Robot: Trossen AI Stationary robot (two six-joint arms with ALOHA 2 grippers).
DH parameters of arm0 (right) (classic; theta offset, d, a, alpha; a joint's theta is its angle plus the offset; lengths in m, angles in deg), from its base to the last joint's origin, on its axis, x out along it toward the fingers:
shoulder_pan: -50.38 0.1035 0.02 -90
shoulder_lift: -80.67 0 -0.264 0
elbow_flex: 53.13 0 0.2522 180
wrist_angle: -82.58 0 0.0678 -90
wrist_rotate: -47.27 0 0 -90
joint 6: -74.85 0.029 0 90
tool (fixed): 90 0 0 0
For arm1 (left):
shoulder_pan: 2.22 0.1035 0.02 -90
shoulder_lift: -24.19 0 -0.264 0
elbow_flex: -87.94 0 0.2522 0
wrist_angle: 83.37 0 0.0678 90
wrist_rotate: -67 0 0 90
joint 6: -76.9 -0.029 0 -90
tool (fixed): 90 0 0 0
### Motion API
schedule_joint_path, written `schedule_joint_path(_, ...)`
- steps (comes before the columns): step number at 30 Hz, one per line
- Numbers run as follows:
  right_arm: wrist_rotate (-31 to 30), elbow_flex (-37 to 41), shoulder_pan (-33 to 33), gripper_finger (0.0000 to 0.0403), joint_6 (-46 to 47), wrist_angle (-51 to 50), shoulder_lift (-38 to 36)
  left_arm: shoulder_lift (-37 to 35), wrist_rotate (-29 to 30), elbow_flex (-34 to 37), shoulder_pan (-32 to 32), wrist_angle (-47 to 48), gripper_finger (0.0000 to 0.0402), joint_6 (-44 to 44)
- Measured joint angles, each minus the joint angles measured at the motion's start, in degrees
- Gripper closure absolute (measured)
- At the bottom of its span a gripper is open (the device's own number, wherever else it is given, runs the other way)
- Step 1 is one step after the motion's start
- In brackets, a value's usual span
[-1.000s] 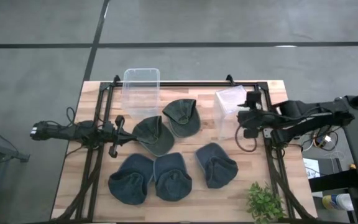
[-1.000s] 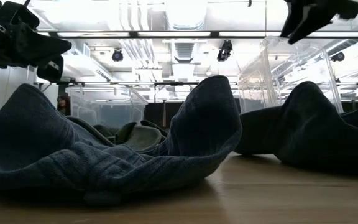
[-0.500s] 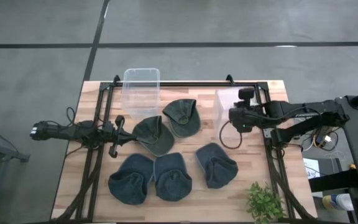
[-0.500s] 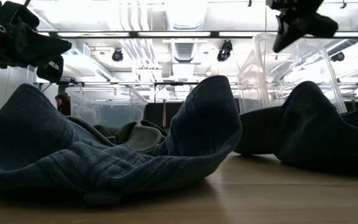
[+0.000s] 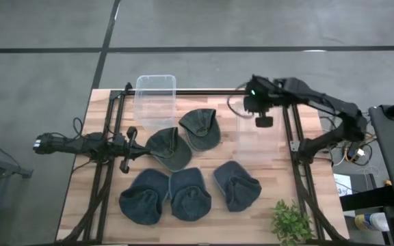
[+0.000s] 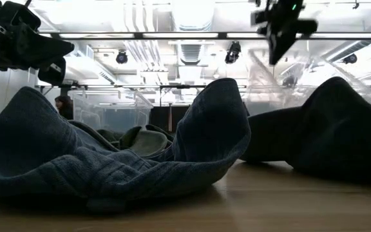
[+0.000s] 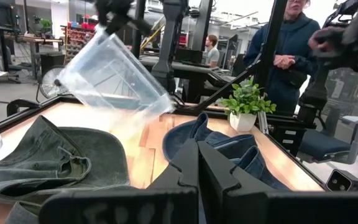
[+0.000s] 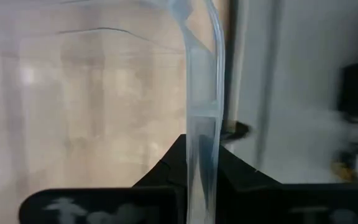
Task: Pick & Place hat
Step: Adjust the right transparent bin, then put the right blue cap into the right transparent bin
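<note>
right claw (image 5: 250, 104) pinching clear bin (image 5: 250, 126) rim (tilted) | left claw (image 5: 129, 146) pressed together

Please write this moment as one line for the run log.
right tool: shut on clear bin rim, bin tilted | left tool: shut, waiting beside green hat | hats: none in bin

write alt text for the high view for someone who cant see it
The right pincer grips the rim of a clear plastic bin at the table's far right. Five hats lie mid-table; a second bin stands at the back, left of centre, and the left pincer waits left.
</note>
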Motion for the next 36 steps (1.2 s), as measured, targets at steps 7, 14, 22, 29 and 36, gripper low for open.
schedule_joint_path(7, 9.71, -0.80, -15.63, 0.0385, -6.24, 1.74, 11.46, 0.00, 0.01, 0.00, -0.02, 0.00, 0.0401, -0.02)
schedule_joint_path(14, 10.59, -4.90, -23.26, 0.0381, -6.77, 4.56, 20.85, 0.00, 0.01, 0.00, -0.01, 0.00, 0.0401, 0.00)
schedule_joint_path(22, 8.82, -11.50, -25.82, 0.0300, -1.85, 7.75, 28.92, 0.00, 0.01, 0.00, -0.02, 0.00, 0.0401, 0.00)
schedule_joint_path(29, 6.56, -16.52, -25.13, 0.0205, -0.82, 4.44, 31.41, 0.00, -0.01, 0.00, -0.02, 0.00, 0.0401, -0.01)
schedule_joint_path(36, 5.86, -22.65, -22.94, 0.0134, 4.10, 2.39, 25.51, 0.00, 0.00, 0.00, -0.02, 0.00, 0.0401, -0.01)
